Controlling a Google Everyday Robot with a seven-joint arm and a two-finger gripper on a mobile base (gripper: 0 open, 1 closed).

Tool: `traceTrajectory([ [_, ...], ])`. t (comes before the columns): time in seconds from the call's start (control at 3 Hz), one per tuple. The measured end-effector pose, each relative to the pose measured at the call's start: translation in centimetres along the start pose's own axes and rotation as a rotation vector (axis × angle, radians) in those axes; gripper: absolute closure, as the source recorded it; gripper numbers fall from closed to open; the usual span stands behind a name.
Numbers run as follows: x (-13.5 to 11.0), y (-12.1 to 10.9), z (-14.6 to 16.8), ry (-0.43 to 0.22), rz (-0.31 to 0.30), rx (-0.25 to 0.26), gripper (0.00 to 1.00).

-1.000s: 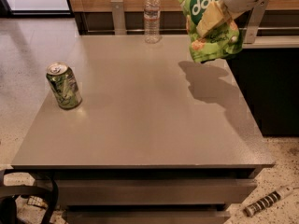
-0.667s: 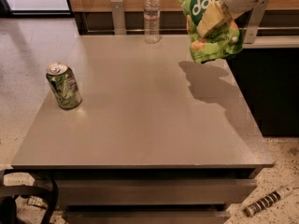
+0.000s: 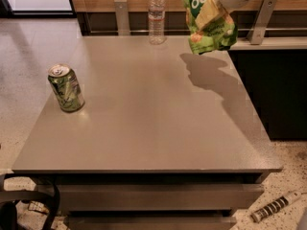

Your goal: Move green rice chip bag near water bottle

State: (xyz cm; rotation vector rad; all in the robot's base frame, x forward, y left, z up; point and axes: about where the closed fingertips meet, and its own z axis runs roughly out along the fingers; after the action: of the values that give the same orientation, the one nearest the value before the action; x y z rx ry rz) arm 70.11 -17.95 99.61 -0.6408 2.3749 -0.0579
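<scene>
— Where is the gripper (image 3: 214, 7)?

— It hangs at the top right of the camera view, above the far right corner of the grey table (image 3: 153, 133). It is clamped on the green rice chip bag (image 3: 213, 35); a pale finger (image 3: 205, 15) presses flat against the front of the pouch.

— And the bag itself?

— It is off the table, dangling from the gripper with its crumpled lower end pointing down. Its shadow (image 3: 211, 75) falls on the tabletop below it.

— How does it stand to the water bottle (image 3: 156, 16)?

— The bottle stands upright at the far edge of the table, about the middle of that edge. The bag is to the right of it, near but apart, with a clear gap between them.

— Anything else on the table?

— A green soda can (image 3: 66, 87) stands near the left edge, slightly tilted, well apart from both bottle and bag.
</scene>
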Motion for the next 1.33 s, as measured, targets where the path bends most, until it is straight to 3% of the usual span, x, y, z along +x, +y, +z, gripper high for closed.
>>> traceTrajectory([
  [0.33,-2.5,-2.5,3.1,-0.015,0.018,0.057,1.0],
  [0.67,-3.4,-5.1,6.2,0.001,0.076,0.086,1.0],
  [1.0,-2.9,-7.2,9.4,0.03,0.143,0.083,1.0],
  [1.33,-2.0,-7.6,11.7,0.042,0.187,0.034,1.0],
])
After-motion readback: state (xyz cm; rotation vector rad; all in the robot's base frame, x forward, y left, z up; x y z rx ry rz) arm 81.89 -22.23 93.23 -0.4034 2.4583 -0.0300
